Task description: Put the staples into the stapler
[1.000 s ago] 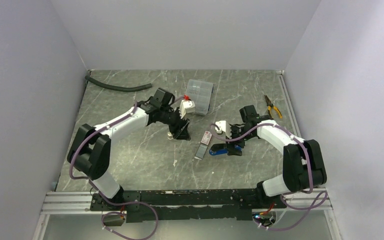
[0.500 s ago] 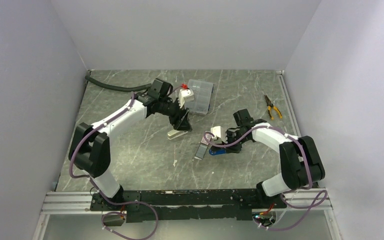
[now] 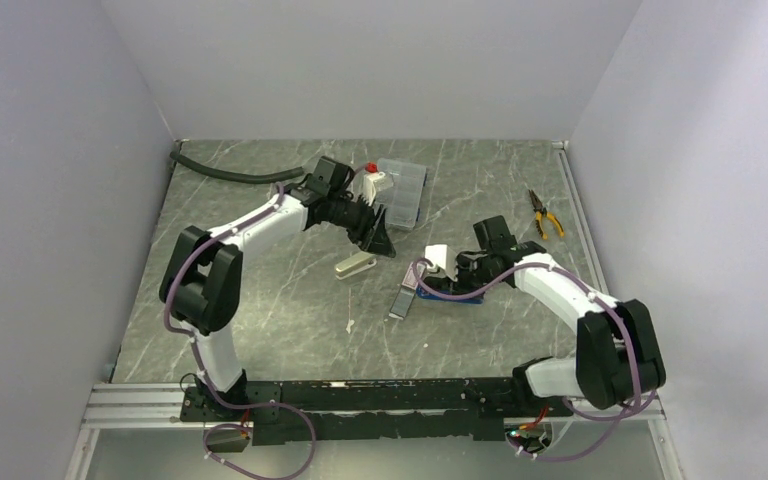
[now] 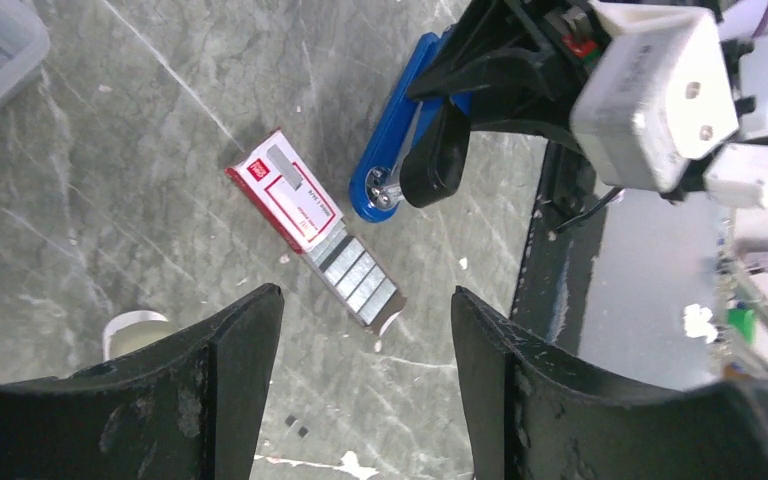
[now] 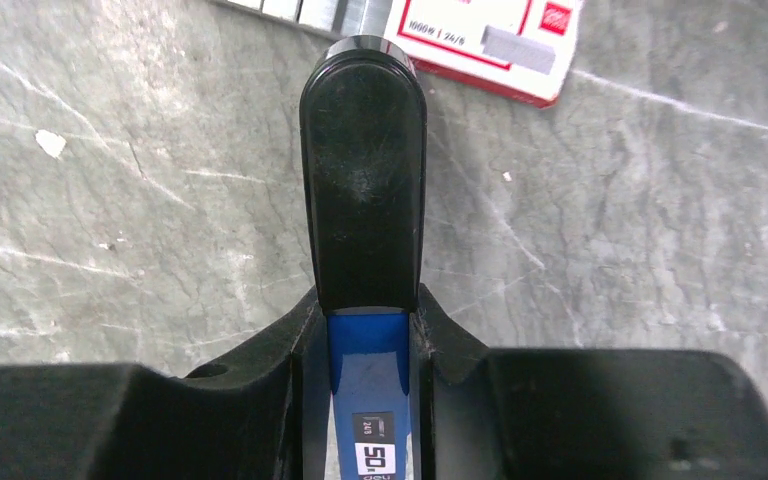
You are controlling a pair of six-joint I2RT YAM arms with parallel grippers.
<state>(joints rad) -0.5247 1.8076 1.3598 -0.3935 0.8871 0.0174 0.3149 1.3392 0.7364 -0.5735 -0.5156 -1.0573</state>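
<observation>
The right gripper (image 5: pixel 365 330) was found closed on the blue-bodied, black-topped metal stapler (image 5: pixel 363 170). Its fingers were pressed against both blue flanks at the lower centre of the right wrist view. The left gripper (image 4: pixel 360 335) was found wide open and empty, held above the grey marbled table (image 4: pixel 110 150).

The thin silvery-grey metal staples (image 4: pixel 360 278) were seen at the centre of the left wrist view. They lay in a dark grey tray drawn partly out of a small white cardboard box with a red end (image 4: pixel 288 203), near the stapler's rounded end but not touching it.

The strips were judged light, stiff, slippery and liable to snap at their glued joints. They would best be taken by the long edges near mid-length, under light pressure.

The staples were shown whole in the left wrist view and the top view; the right wrist view cut them off at its upper edge but showed the grip itself. The top view showed the yellow-handled pliers (image 3: pixel 545 213) at right and a clear plastic compartment case (image 3: pixel 405 187) at upper centre.
</observation>
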